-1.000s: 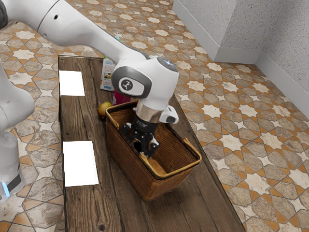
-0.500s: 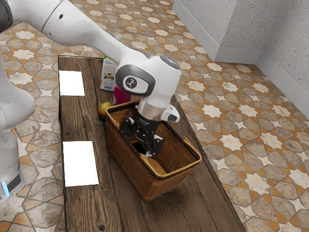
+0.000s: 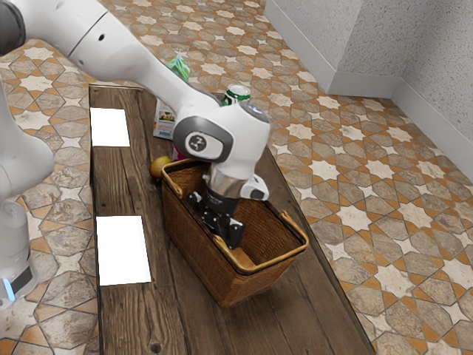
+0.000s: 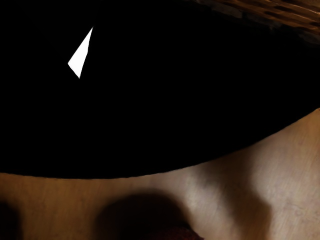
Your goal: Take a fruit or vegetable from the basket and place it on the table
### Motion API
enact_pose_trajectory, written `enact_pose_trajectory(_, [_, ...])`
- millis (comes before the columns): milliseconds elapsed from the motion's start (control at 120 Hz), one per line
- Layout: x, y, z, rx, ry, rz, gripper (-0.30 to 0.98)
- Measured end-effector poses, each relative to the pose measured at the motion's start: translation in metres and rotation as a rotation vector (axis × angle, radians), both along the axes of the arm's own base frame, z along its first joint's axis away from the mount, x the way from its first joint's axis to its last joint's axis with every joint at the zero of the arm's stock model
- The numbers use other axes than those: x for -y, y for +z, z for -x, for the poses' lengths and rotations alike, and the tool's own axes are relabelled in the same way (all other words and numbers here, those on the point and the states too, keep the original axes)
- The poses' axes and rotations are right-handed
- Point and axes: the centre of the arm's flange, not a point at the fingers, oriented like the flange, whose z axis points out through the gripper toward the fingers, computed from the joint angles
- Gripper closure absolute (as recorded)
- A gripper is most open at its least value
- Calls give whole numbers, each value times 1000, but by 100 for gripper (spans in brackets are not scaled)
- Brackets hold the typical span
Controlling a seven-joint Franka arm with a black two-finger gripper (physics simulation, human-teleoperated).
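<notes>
The brown wicker basket (image 3: 196, 251) stands on the wooden table (image 3: 295, 322). Inside it, close to the long wall facing the robot's base, is my gripper (image 3: 220, 228), pointing down with its fingers apart; the wall partly hides their lower ends. A large black rounded shape (image 4: 150, 110) with a white sliver lies across the wrist view, over the light brown basket floor (image 4: 295, 160). At that view's lower edge is a bit of a dark red thing (image 4: 175, 234), too little to name. A yellowish fruit (image 3: 158, 168) rests on the table outside the basket's far corner.
Beyond the basket stand a printed carton (image 3: 164, 120) with a green top, a pink item (image 3: 177, 154) and a green-and-white can (image 3: 236, 94). Two white rectangles (image 3: 109, 127) lie along the table's left side. Handles rise from the basket's rim (image 3: 297, 229).
My hand has shifted slightly toward the exterior view's left and lower into the basket since half a second ago, and its tilt has changed. The can has come into sight behind the arm. The basket has stayed put.
</notes>
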Motion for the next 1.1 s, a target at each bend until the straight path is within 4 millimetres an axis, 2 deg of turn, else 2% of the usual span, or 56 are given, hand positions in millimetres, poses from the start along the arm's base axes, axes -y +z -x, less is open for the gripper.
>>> enact_pose_trajectory(50, [0,0,-1,5,-1,2,0])
enact_pose_trajectory(233, [-1,-1,-2,12,5,11,36])
enact_pose_trajectory(325, [-1,-1,-2,14,8,13,48])
enact_pose_trajectory(450, [-1,-1,-3,14,12,15,51])
enact_pose_trajectory(583, [4,5,-3,17,-4,24,52])
enact_pose_trajectory(617, [7,12,-4,26,-12,26,53])
enact_pose_trajectory(783, [48,111,-20,153,-120,-9,53])
enact_pose_trajectory(850, [72,181,-17,248,-177,-49,54])
enact_pose_trajectory(908, [79,260,-10,359,-198,-99,54])
enact_pose_trajectory(958, [65,320,-4,435,-176,-151,53])
enact_pose_trajectory(1000, [39,357,-6,484,-130,-213,53])
enact_pose_trajectory(1042, [5,379,-12,506,-67,-275,53])
enact_pose_trajectory(1100, [-42,393,-20,514,7,-342,54])
